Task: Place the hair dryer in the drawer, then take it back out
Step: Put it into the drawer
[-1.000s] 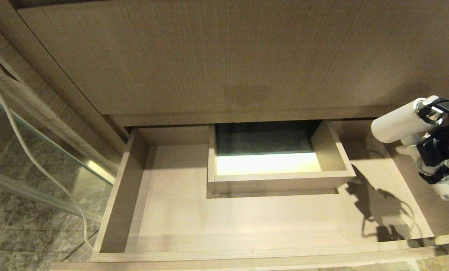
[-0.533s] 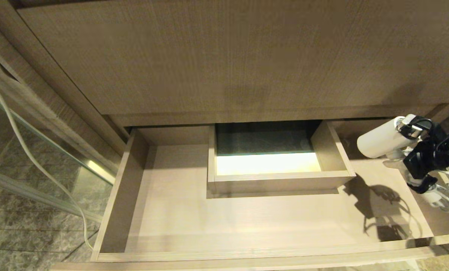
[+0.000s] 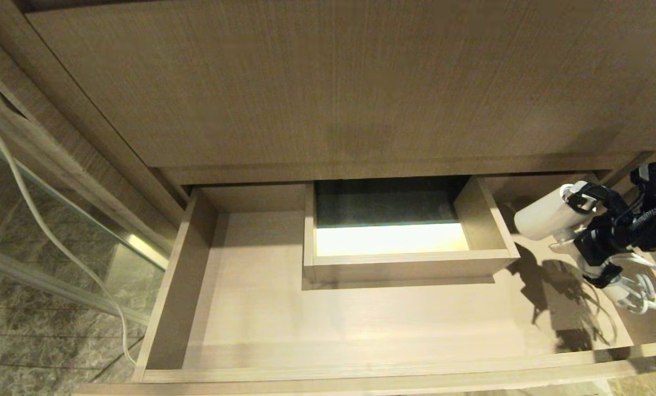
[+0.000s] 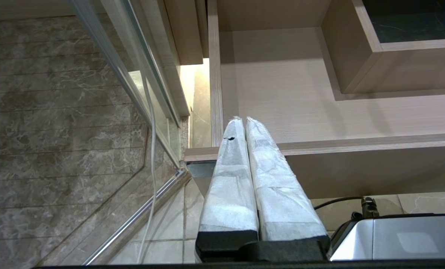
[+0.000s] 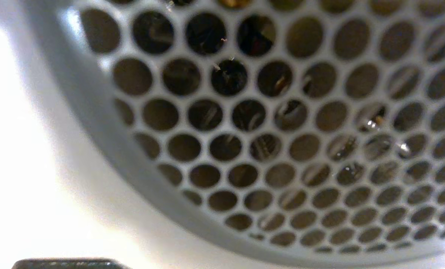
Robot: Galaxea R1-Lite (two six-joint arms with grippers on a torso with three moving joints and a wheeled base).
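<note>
Hair dryer (image 3: 545, 213): white, held in the air over the right end of the open drawer, its short thick barrel pointing toward the drawer's middle and tilted slightly down at the far end. Whether any part touches the drawer floor cannot be told.
Grille: in the right wrist view the round mesh end (image 5: 282, 123) of the hair dryer fills almost the whole picture, very close to the lens.
Cord (image 3: 644, 286): white, looped in a bundle below the handle, hanging near the drawer's right wall.
Right end effector (image 3: 595, 245): black, at the right edge of the head view, gripping the hair dryer at the handle, just beneath the barrel.
Left end effector (image 4: 245, 125): in front of the drawer's left front corner, outside the head view; its two white-wrapped fingers (image 4: 230, 179) lie pressed together, closed on nothing.
Drawer (image 3: 262, 308): light wood grain, pulled out wide; its floor is bare apart from shadows.
Cut-out (image 3: 405, 258): a boxed rectangle at the back middle of the drawer, lit pale inside, dark toward the rear.
Shadow (image 3: 559, 297): the dryer and arm throw a dark shape on the drawer floor, right of the cut-out.
Tall panel (image 3: 328, 82): plain wood front above the drawer.
White cable (image 3: 36, 214): runs down along the glass edge at the far left to the marbled floor (image 3: 25, 352).
</note>
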